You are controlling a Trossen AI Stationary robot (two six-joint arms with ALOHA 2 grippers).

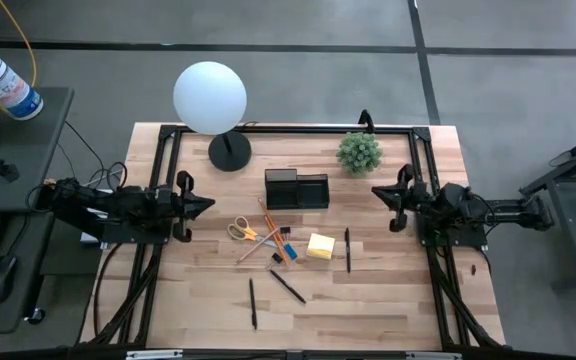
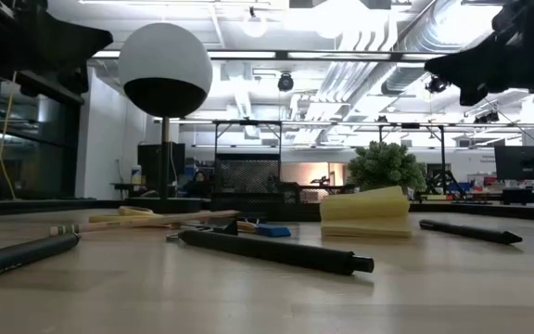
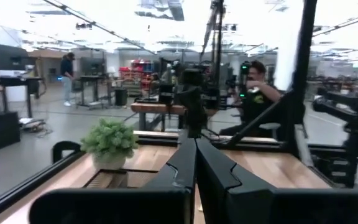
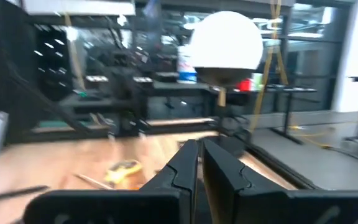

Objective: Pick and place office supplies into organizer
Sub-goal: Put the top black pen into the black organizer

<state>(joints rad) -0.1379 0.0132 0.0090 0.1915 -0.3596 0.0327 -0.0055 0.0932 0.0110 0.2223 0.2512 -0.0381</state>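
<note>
**Hands pressed together and parked at the edges: where our first pick could slip**

Left hand [image 1: 206, 204] hangs over the left side of the counter [image 1: 388, 300], fingers pressed together and holding nothing; our right hand [image 1: 378, 190] mirrors it on the right side, also closed and empty. Nothing has gone into the organizer yet.

Nearest the front edge lie two black pens [image 1: 253, 303] [image 1: 288, 286], the left one apart from the rest; we judge these the safest first picks, though a round pen may roll if a finger nudges it.

Farther in, the yellow-handled scissors [image 1: 241, 230], orange pencils [image 1: 260, 243] and a small blue eraser [image 1: 289, 250] lie crossed in one heap. Closing on one there could drag or lift a neighbour. The yellow sticky-note pad [image 1: 320, 246] sits just beside the heap, with a third pen [image 1: 347, 249] on its right.

Farther back stands the black organizer [image 1: 296, 189], between the globe lamp [image 1: 211, 100] and the green plant [image 1: 359, 152]. A wide swing toward it could knock either one.
</note>
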